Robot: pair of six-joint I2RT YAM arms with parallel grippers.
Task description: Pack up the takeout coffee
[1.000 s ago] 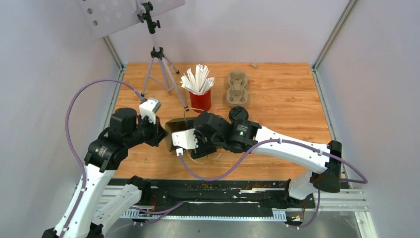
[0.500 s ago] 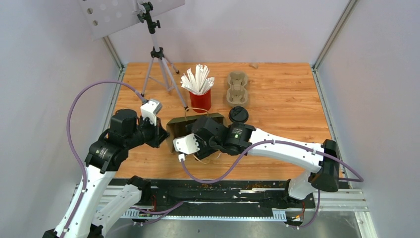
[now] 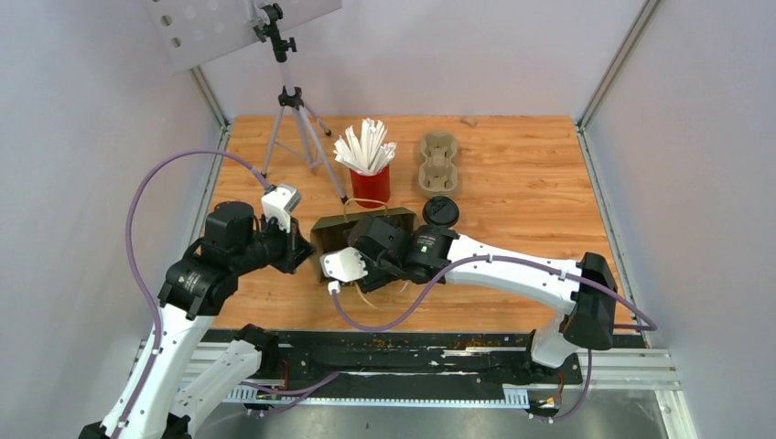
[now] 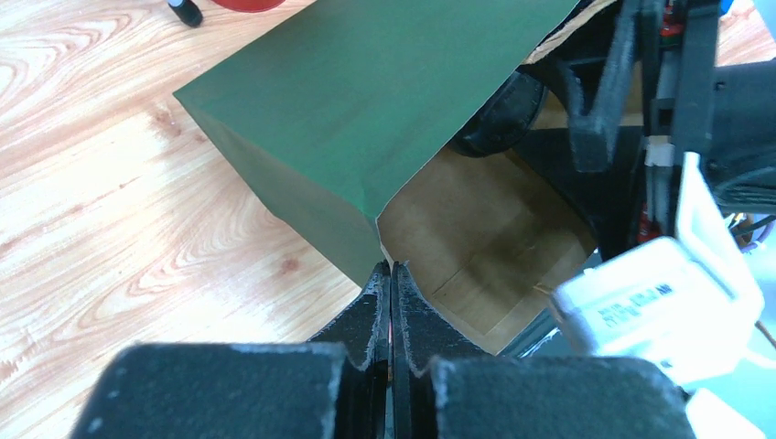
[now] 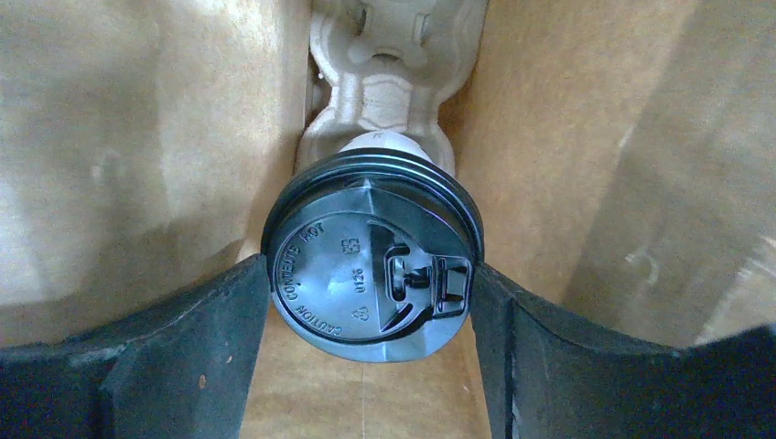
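Observation:
A green paper bag (image 3: 361, 222) with a brown inside (image 4: 476, 229) stands open on the wooden table. My left gripper (image 4: 392, 267) is shut on the edge of its mouth. My right gripper (image 5: 371, 274) reaches inside the bag, shut on the black lid (image 5: 348, 265) of one takeout coffee cup, a finger against each side. That cup's white body (image 5: 380, 144) points at a beige pulp tray (image 5: 389, 46) deeper in the bag. The second takeout coffee cup (image 3: 440, 211) stands on the table just right of the bag.
A red cup of white straws (image 3: 370, 178) and another pulp tray (image 3: 438, 163) stand behind the bag. A tripod (image 3: 293, 119) stands at the back left. White walls close in the table on three sides.
My right arm has pushed further down into the bag with the cup. The bag's mouth has turned, so more of its green side shows. The left gripper has kept its hold.

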